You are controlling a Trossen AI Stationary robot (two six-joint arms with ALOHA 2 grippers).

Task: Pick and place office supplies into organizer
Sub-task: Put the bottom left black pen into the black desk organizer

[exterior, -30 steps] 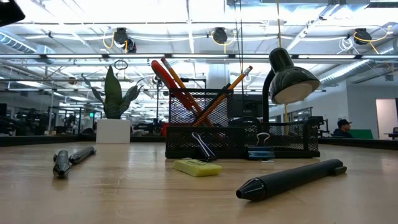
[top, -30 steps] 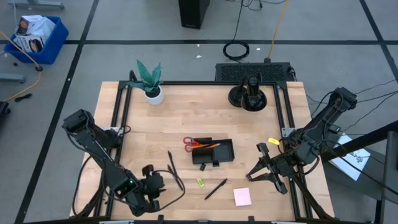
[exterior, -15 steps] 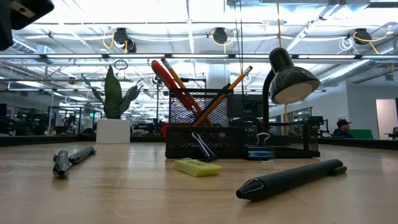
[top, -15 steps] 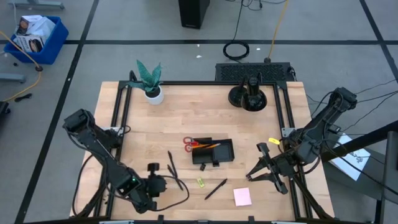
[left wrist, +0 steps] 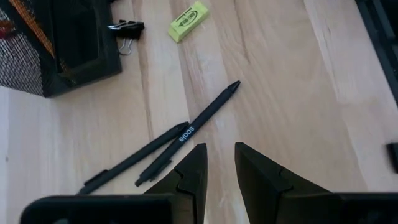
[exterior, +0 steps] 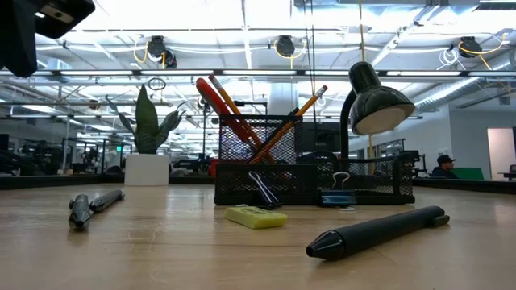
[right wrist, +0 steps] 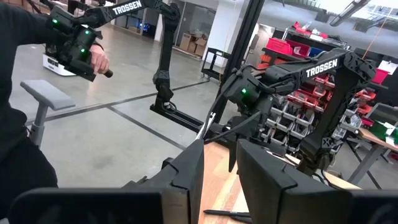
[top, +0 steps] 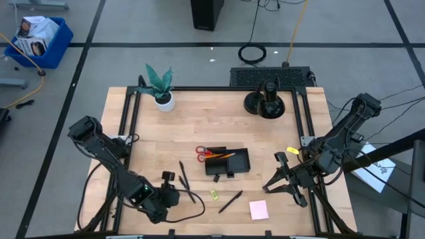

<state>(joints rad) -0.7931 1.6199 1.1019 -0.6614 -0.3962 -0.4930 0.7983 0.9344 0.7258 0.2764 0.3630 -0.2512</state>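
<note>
The black mesh organizer [top: 229,161] stands mid-table with red-handled scissors [top: 201,153] and orange pencils [top: 224,155] leaning in it. Two black pens [left wrist: 186,130] lie crossed on the wood left of it. My left gripper [left wrist: 221,163] hovers open just above and on the near side of them, slanting down, with nothing between its fingers. A third pen [top: 230,201], a yellow-green piece [top: 214,194], black clips [left wrist: 124,28] and a pink sticky-note pad [top: 259,210] lie near the front. My right gripper [right wrist: 221,168] waits open at the right edge, held level and high.
A green plant in a white pot [top: 159,89] stands at the far left corner and a desk lamp on a round black stand [top: 269,103] at the far right. Bare wood lies between the organizer and the far edge. A person shows beyond the table in the right wrist view.
My left gripper has shifted a little toward the table's far side, closer to the two crossed pens, and its wrist has rolled about its own pointing line. Its finger gap looks the same. Nothing on the table has moved.
</note>
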